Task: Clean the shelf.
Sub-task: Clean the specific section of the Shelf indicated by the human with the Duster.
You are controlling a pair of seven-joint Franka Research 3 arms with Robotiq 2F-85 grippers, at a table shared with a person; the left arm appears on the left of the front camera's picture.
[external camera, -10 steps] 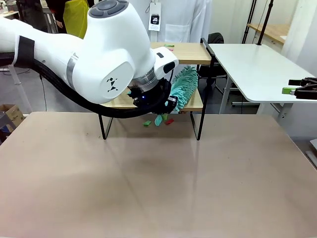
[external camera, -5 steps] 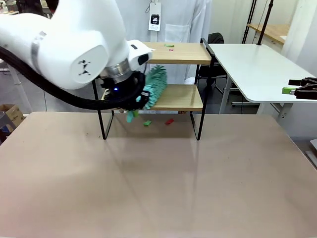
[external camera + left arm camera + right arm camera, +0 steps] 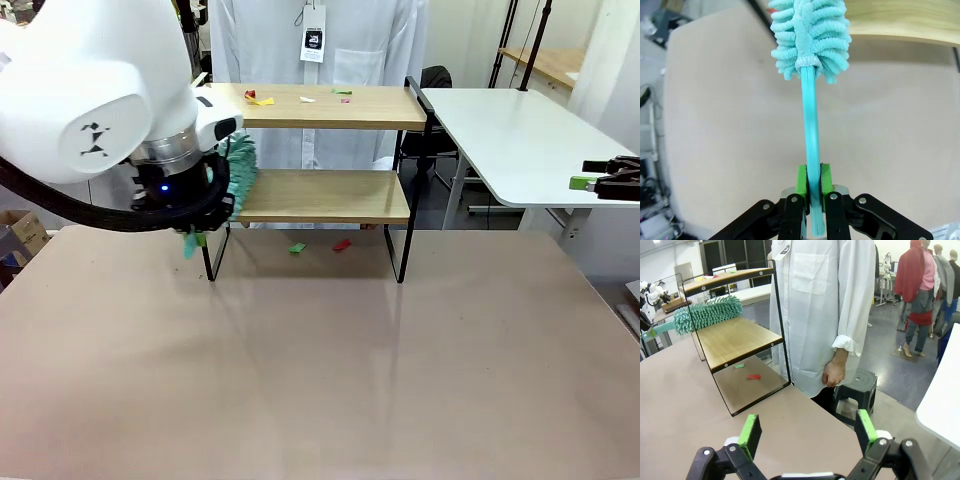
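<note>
Left jaws clamped — right jaws (parted).

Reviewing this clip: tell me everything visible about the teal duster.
The teal fluffy chenille duster has a shaggy looped-fibre head on a thin, straight, plastic-looking teal handle. The left end effector is shut on the handle near its end, between its green pads. The head lies at the left end of the lower board of the two-tier wooden shelf, apparently brushing it.
</note>
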